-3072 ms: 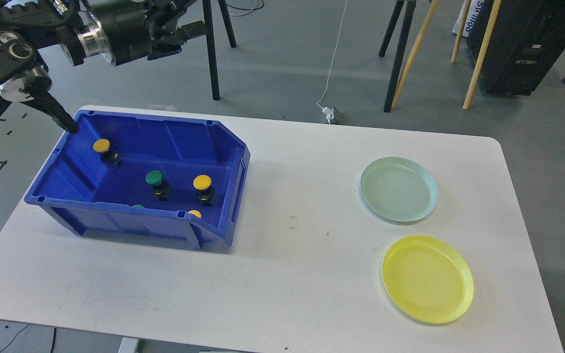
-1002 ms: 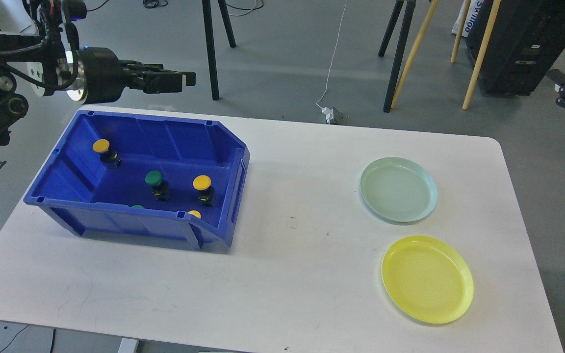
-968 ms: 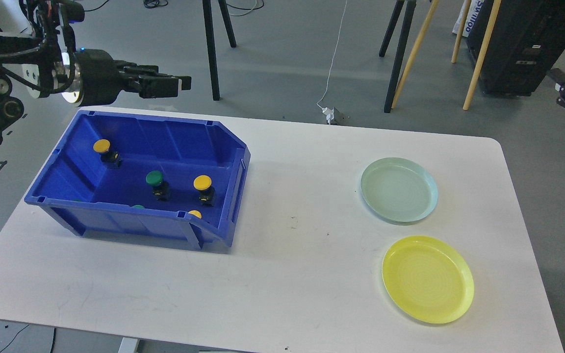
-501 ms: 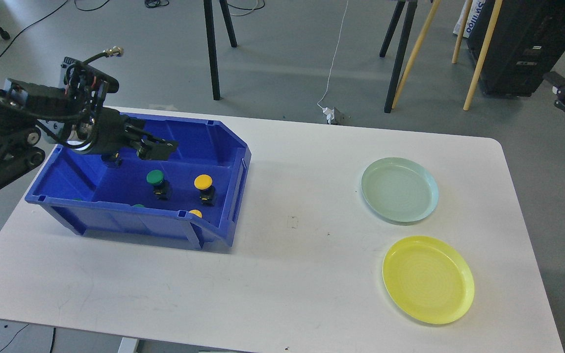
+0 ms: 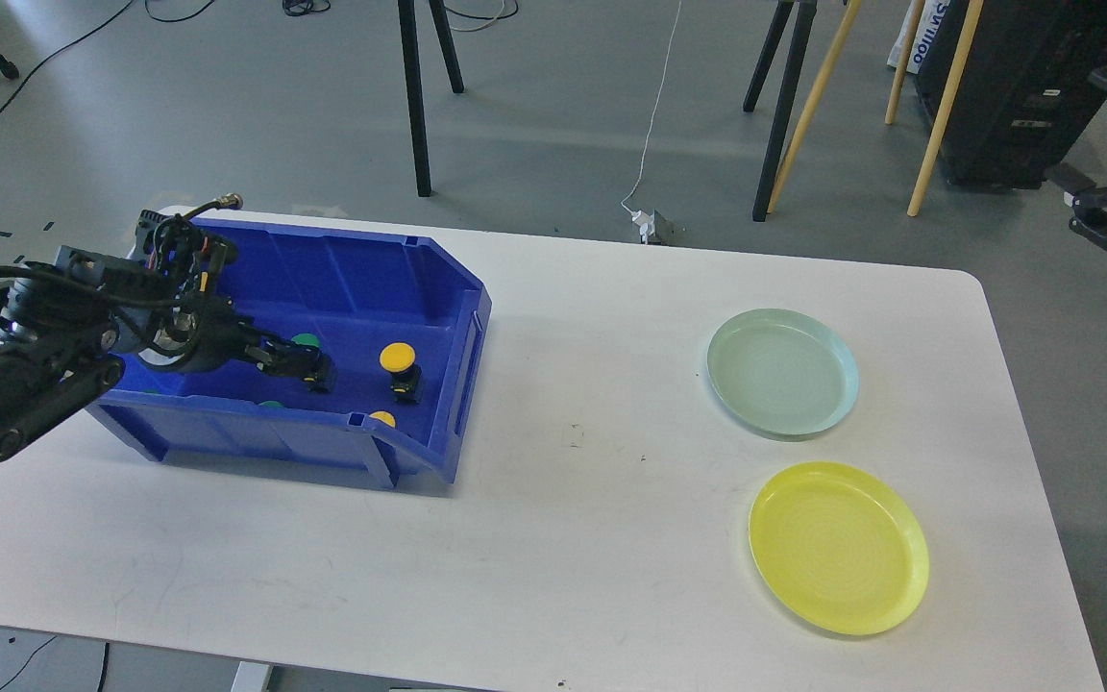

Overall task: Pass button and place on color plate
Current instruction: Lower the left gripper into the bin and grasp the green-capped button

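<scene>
A blue bin (image 5: 462, 317) stands on the left of the white table (image 5: 592, 538) and holds several push buttons. A green-capped button (image 5: 305, 340) sits mid-bin, and a yellow-capped one (image 5: 398, 358) stands to its right. Another yellow cap (image 5: 381, 419) and a green cap (image 5: 270, 405) peek over the front wall. My left gripper (image 5: 308, 365) is low inside the bin, right at the green button's dark body; its dark fingers cannot be told apart. A pale green plate (image 5: 781, 373) and a yellow plate (image 5: 838, 546) lie on the right. My right gripper (image 5: 1096, 226) hovers off the table's right edge.
Tripod legs (image 5: 414, 106) and wooden poles (image 5: 938, 106) stand on the floor behind the table. A black cabinet (image 5: 1024, 86) is at the back right. A cable with a plug (image 5: 647, 226) lies by the far table edge.
</scene>
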